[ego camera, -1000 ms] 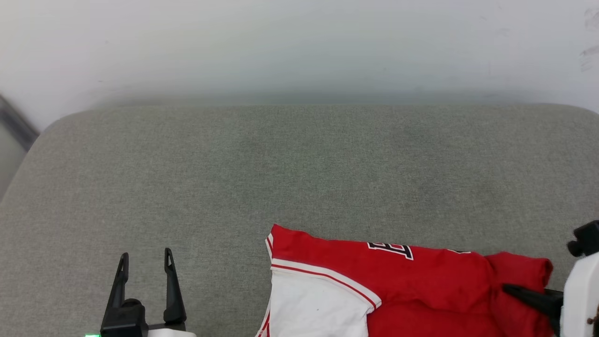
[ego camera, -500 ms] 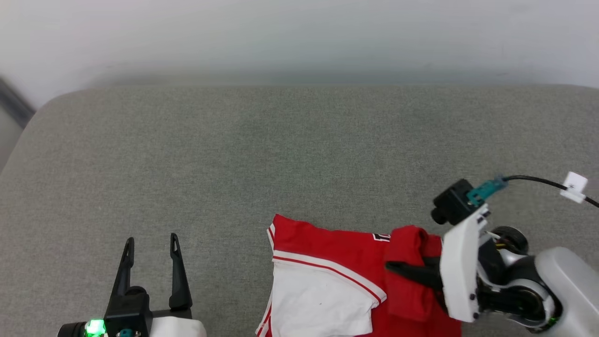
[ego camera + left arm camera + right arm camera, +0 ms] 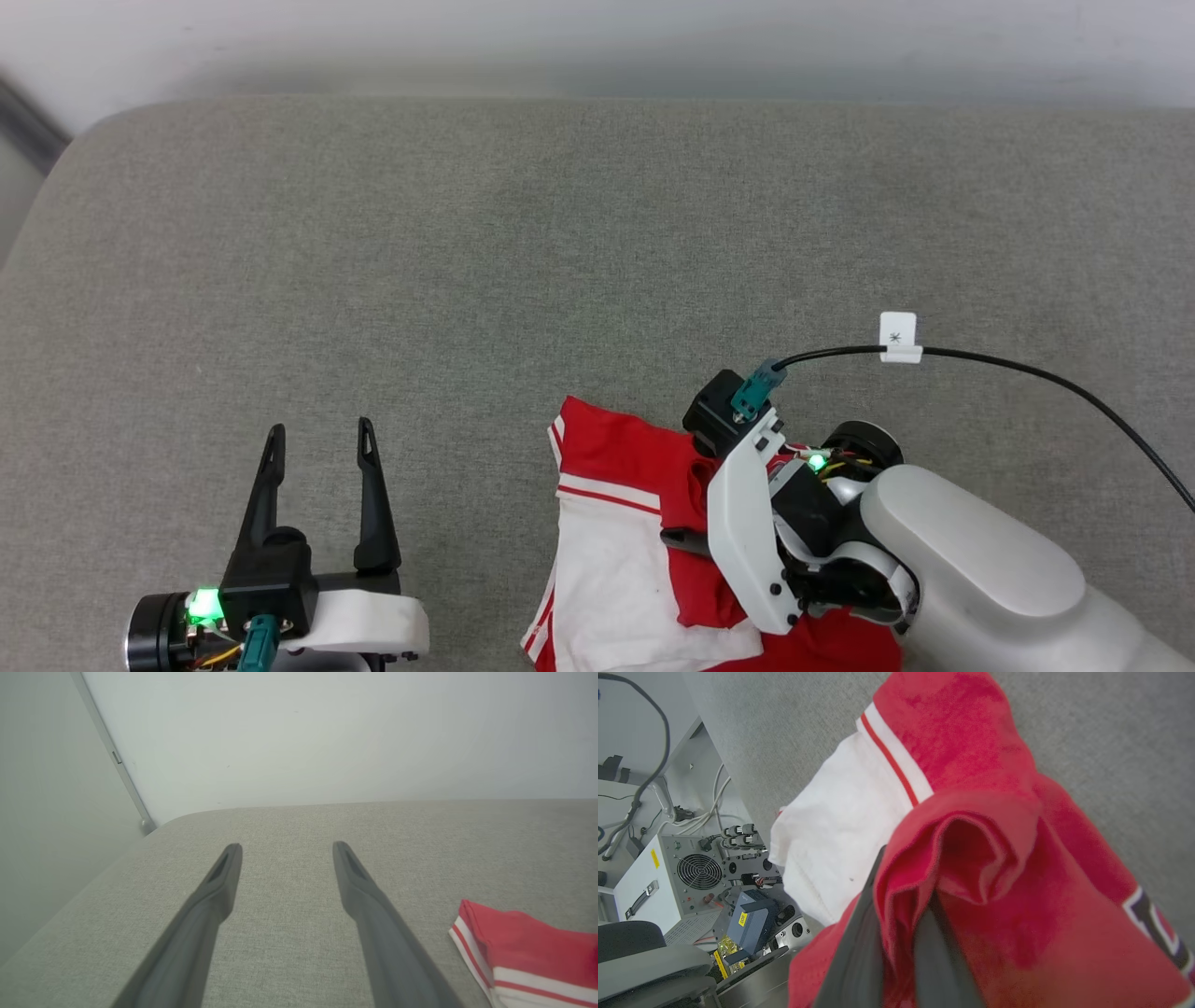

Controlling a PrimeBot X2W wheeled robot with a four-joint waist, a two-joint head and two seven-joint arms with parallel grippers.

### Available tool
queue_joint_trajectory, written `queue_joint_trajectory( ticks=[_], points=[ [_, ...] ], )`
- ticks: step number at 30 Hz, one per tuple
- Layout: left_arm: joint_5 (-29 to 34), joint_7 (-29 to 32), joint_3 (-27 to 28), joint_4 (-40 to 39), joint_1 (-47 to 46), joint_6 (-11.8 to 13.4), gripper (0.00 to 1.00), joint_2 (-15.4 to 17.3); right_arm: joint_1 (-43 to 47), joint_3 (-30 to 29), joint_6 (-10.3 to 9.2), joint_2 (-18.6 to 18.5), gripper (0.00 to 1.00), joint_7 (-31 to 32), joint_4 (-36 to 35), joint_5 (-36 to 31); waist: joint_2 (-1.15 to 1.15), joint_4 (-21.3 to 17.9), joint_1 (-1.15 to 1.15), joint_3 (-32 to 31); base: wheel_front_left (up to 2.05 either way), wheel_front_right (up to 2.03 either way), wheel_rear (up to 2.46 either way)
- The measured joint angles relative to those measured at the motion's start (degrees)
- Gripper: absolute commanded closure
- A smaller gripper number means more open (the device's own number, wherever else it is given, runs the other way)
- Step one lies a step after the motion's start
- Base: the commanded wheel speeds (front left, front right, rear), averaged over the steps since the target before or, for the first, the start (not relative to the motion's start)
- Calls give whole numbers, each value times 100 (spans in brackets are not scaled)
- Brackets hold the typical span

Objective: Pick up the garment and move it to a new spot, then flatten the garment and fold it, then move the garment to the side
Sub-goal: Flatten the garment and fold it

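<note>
**Change:** the right gripper point(image 3: 674, 539) has come in from the far right of the head view to above the garment point(image 3: 607, 457), carrying a red fold across toward the white sleeve point(image 3: 611, 579). The camera has tipped too, so the cushion's shift is no move.

**Item:** red jersey T-shirt, white sleeves, red-striped trim.

**Location:** bunched under and around the right fingers, on the grey upholstered cushion point(image 3: 467, 280).

**Right fingers:** pressed together, pinching a doubled red fold.

**Left gripper point(image 3: 320, 427):** fingers spread wide with nothing between them. The striped sleeve edge lies to their right, apart.

**Handling (judged):** light, limp and unlikely to slip. It sags wherever unsupported, so hold it at a hem or shoulder seam, not mid-panel.

**Room:** broad bare cushion beyond both sets of fingertips. The near edge runs close behind the right fingers and the sleeve reaches toward it, so cloth could slide off.
</note>
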Motion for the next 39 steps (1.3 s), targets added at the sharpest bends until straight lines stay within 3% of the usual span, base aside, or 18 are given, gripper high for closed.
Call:
queue_joint_trajectory(
  ticks=[6,7,8,9,16,20,23,30,34,39],
  points=[
    [-3,0,-12,33,-34,-4,0,-23,-146,492,0,110,100,-511,667,10,0,19,0,117,0,0,0],
    [-10,0,-8,37,-35,-4,0,-26,-164,565,0,109,94,-575,711,20,0,14,0,115,0,0,0],
    [-25,0,-4,43,-35,-4,0,-32,-199,642,0,94,55,-642,735,25,0,5,0,105,0,0,0],
    [-26,0,3,53,-34,-4,0,-33,-226,692,0,78,0,-733,738,63,0,-4,0,87,0,0,0],
    [16,0,82,69,76,-23,0,-40,-489,539,1,-374,0,-2105,244,-83,0,-117,0,-208,0,0,0],
    [16,0,127,46,198,-27,0,-40,-548,-66,0,-646,0,-3221,232,-533,0,-237,0,-396,0,0,0],
    [18,0,157,23,300,-31,0,-41,-464,-772,0,-654,0,-4070,432,-1045,0,-328,0,-531,0,0,0],
    [19,0,207,-23,494,-54,0,-43,414,-2520,1,-390,0,-5428,939,-2325,0,-482,0,-774,0,0,0],
    [15,0,227,-47,574,-62,0,-44,1090,-3426,1,-151,0,-5613,802,-3093,0,-517,0,-845,0,0,0],
    [8,0,249,-57,637,-78,0,-48,2017,-4511,0,470,0,-5646,115,-3613,0,-556,0,-908,0,0,0]
  ],
)
